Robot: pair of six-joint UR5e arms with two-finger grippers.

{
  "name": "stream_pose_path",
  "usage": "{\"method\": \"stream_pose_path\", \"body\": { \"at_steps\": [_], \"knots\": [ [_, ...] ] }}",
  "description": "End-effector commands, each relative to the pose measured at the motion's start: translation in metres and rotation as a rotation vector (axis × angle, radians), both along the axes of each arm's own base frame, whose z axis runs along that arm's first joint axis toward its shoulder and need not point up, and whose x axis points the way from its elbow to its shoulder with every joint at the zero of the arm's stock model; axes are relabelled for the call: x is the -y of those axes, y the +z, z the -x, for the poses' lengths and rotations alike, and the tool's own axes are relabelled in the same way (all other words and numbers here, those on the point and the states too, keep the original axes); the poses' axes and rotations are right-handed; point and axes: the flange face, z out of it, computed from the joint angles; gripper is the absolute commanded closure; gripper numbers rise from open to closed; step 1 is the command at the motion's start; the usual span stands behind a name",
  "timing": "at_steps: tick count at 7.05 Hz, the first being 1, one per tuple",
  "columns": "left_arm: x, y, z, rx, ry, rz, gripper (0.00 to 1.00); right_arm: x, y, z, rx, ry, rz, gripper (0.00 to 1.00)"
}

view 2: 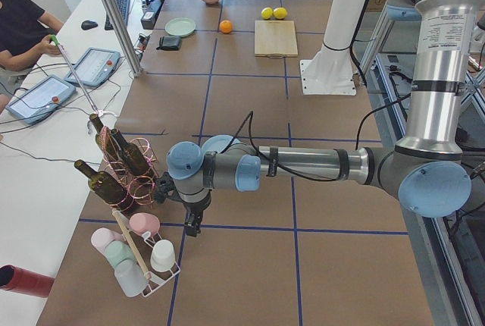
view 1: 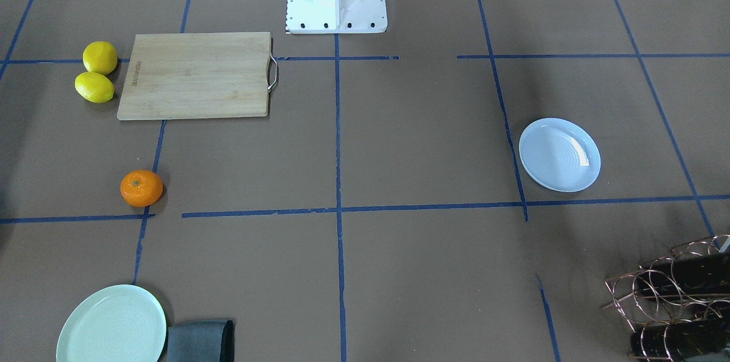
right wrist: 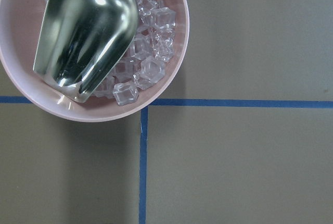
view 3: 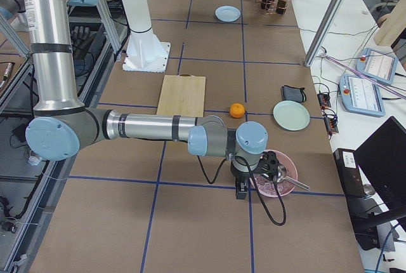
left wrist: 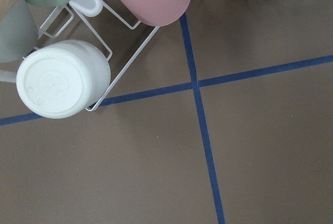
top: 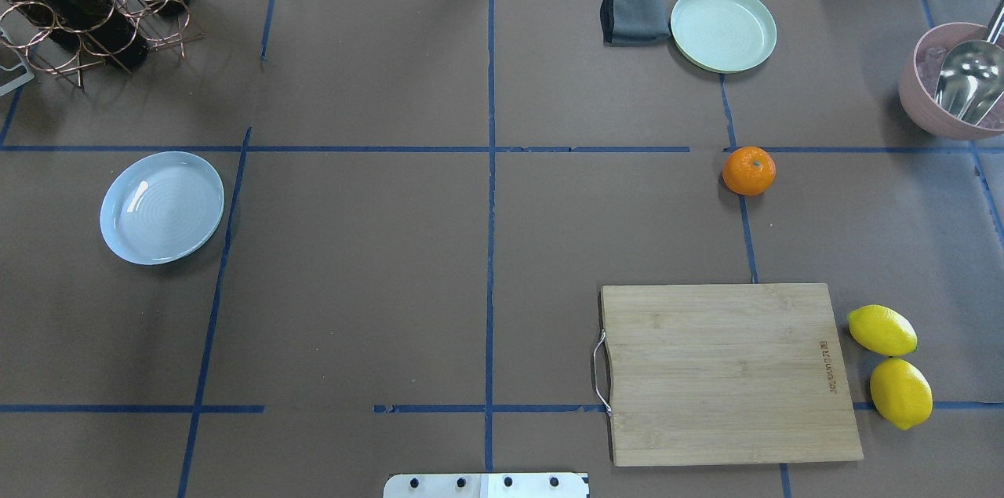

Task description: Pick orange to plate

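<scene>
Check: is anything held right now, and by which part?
Nothing that shows. The orange lies alone on the table, and the plate is bare.

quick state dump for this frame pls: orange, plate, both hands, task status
orange: on table, robot's right side, beyond cutting board, untouched
plate: empty, robot's left side, far from orange
left hand: by cup rack; open or shut cannot tell
right hand: by pink ice bowl; open or shut cannot tell
task status: orange not yet on plate
</scene>
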Motion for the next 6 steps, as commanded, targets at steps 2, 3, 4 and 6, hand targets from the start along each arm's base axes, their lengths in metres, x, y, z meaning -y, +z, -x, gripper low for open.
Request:
{"method": "stream_pose_path", "body": {
  "at_steps": [2, 3, 4, 6],
  "knots": [
    [0.003, -0.005, -0.001, -0.004, 0.008, -0.022, 0.00, 0.007, -0.012, 0.000, 0.006, 0.048, 0.020, 0.00],
    [0.013, -0.016, -0.002, -0.002, 0.011, -0.063, 0.00, 0.008, -0.016, 0.000, 0.011, 0.063, 0.029, 0.00],
    [0.019, -0.026, -0.003, -0.007, 0.013, -0.144, 0.00, 0.009, -0.017, 0.001, 0.011, 0.063, 0.026, 0.00],
    [0.028, -0.040, -0.032, -0.016, 0.064, -0.251, 0.00, 0.012, -0.026, 0.003, 0.011, 0.062, 0.012, 0.00]
  ]
}}
